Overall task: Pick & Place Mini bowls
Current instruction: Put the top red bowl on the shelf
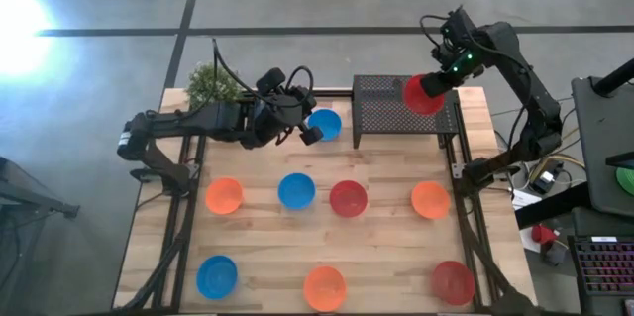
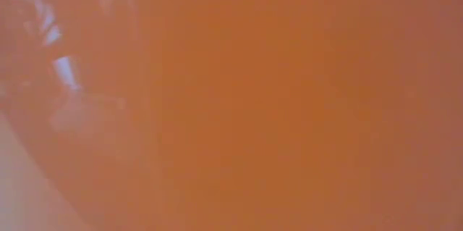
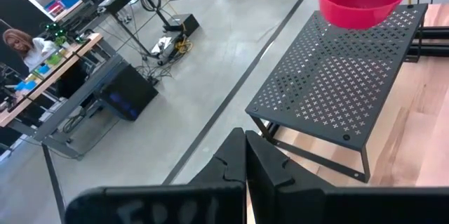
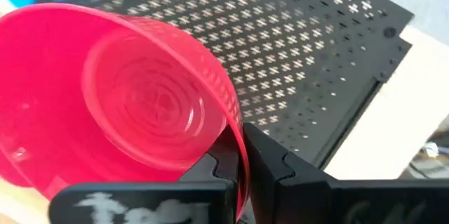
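Rim grip is your cue: your right pincer (image 4: 242, 155) is clenched on the thin wall of the red mini bowl (image 4: 133, 104) above the black mesh rack (image 1: 396, 106), which looks light, slick and springy, while your left pincer (image 3: 245, 164), clenched empty, hovers near the blue mini bowl (image 1: 327, 121).

I see strong white glare on the floor (image 1: 20, 9) at the upper left of the high view; the table (image 1: 386, 247) is evenly lit with soft shadows. My low view is only an orange blur, fully out of focus. Both wrist views are bright.
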### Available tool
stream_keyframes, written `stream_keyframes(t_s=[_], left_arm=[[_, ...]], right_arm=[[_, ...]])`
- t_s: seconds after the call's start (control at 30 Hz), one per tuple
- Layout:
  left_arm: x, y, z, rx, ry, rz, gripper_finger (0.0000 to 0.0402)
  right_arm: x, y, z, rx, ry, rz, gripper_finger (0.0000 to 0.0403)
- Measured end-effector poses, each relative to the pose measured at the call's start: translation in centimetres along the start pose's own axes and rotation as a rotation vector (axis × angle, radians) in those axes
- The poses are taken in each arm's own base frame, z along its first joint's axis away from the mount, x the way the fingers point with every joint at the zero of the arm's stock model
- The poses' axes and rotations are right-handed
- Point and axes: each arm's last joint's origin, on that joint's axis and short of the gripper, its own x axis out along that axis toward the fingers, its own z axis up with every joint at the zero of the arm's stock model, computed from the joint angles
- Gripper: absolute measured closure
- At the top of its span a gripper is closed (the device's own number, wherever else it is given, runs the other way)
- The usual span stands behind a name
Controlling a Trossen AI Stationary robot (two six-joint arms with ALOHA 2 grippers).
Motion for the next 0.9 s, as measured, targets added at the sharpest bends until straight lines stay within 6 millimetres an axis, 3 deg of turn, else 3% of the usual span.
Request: stream_keyframes(t_s=[0.27, 0.47, 0.9], left_arm=[[0.0, 0.0, 0.0, 0.024, 0.001, 0.000, 0.0401], [0.1, 0.1, 0.0, 0.037, 0.003, 0.004, 0.0401], [0.2, 0.0, -0.1, 0.056, 0.004, -0.028, 0.0401]], right_arm=[[-1.3, 0.1, -4.2, 0.054, -0.051, 0.012, 0.0392], [-0.8, -0.1, -5.9, 0.136, -0.066, -0.028, 0.0392], [3.0, -1.1, -5.8, 0.299, -0.024, -0.112, 0.0392]])
